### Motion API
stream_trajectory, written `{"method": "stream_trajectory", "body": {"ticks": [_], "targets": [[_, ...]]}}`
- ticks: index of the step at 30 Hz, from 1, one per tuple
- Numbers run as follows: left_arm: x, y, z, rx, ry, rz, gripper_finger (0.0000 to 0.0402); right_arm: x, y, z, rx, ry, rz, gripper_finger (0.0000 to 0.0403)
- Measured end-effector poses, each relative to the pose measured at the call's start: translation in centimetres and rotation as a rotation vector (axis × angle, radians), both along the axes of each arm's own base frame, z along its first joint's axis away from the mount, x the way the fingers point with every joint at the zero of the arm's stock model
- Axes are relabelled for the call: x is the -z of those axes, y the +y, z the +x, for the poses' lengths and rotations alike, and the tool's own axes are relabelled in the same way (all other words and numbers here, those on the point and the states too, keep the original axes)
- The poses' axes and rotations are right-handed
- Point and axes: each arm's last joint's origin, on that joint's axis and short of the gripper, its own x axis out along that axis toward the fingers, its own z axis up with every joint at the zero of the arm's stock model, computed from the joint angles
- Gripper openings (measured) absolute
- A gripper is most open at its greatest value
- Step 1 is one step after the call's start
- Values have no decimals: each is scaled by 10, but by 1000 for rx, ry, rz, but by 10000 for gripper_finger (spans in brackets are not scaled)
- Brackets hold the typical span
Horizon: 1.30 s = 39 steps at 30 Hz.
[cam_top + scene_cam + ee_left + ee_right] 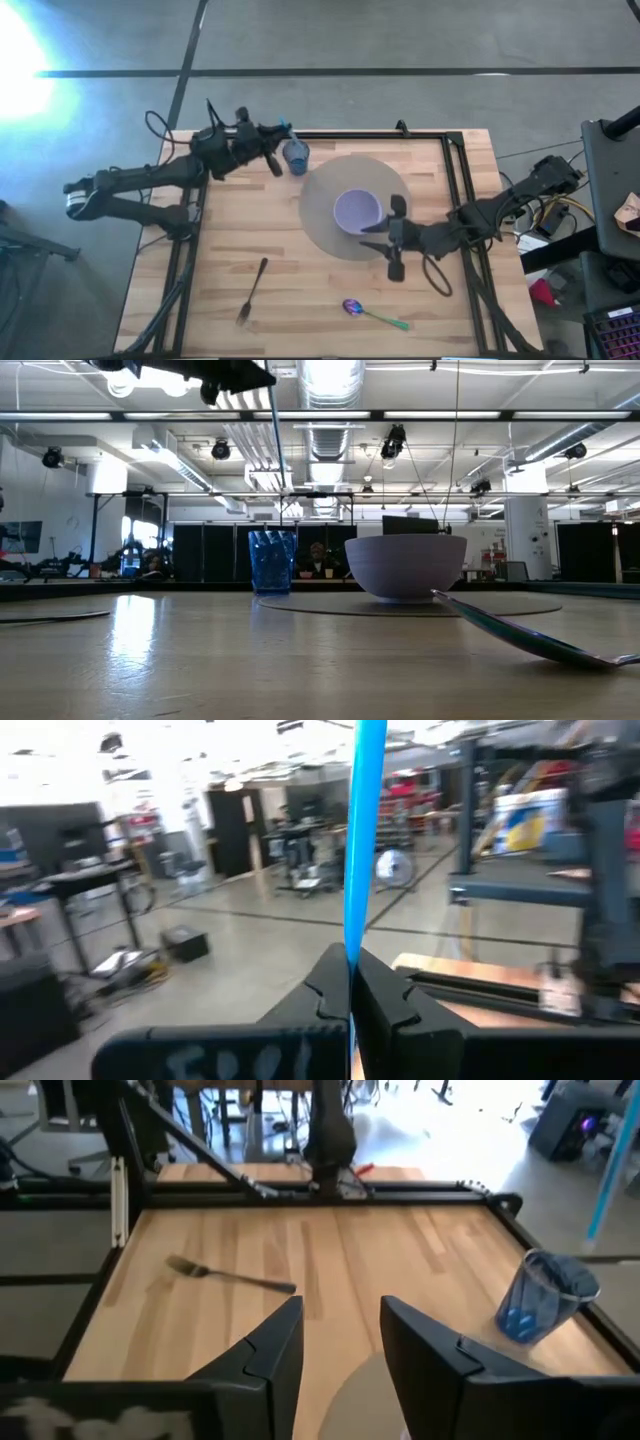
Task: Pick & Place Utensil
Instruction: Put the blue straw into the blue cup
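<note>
My left gripper is at the table's far left, beside a blue tumbler, and is shut on a thin blue utensil. In the low view the utensil hangs down toward the tumbler; whether its lower end is inside cannot be told. My right gripper stands open just right of a lilac bowl, touching nothing. The bowl rests on a round grey mat. A dark fork and a purple spoon with a green handle lie flat on the near part of the table. My left gripper pinches the blue utensil's thin shaft between its two fingers. The fingers lie about level, come from the table's left and cross the shaft. The utensil stands nearly upright and lifted, one stretch above the fingers and one hanging below toward the tumbler.
A black frame runs along the table's far and right edges. Bare wood lies between the fork and the mat. In the low view the spoon lies close in front.
</note>
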Motion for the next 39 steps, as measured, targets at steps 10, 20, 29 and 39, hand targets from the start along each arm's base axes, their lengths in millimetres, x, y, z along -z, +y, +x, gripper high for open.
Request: {"method": "stream_trajectory", "body": {"ticks": [10, 20, 29, 39], "targets": [[13, 38, -5, -140, -5, -127, 0, 4, 3, -1, 7, 28, 24, 114], [40, 59, 11, -176, 49, -248, 0, 4, 3, -1, 12, 30, 26, 103], [55, 67, 21, -191, 75, -308, 0, 4, 3, -1, 12, 30, 26, 89], [71, 74, 26, -213, 130, -368, 0, 6, 2, -1, 12, 33, 25, 73]]}}
